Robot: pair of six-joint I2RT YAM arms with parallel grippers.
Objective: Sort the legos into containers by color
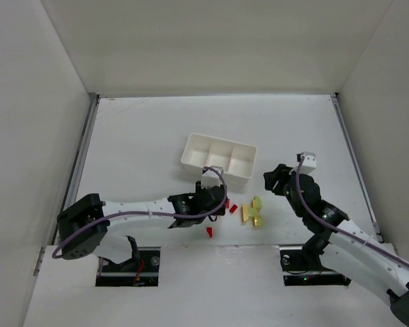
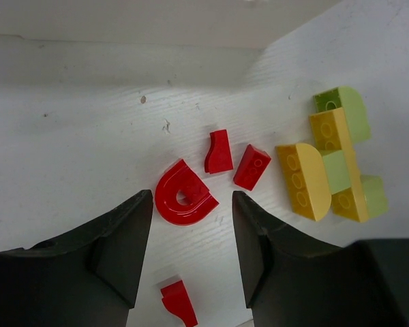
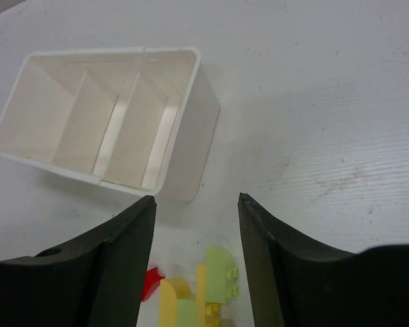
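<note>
Red, yellow-orange and pale green plastic bricks [image 1: 252,216] lie loose by the middle of the near edge; the white three-compartment plastic tray [image 1: 191,158] sits just beyond, toward the centre. The left gripper [image 1: 218,201] stretches low from the near-left corner, and the right gripper [image 1: 273,178] hangs bent beside the pile; they could clash if both close in.

Left wrist: part-open, empty fingers straddle a red arch brick [image 2: 170,204], which could squirt free or drag the neighbouring red wedge [image 2: 219,153].

Right wrist: fingers parted, holding nothing, facing the bare tray.
</note>
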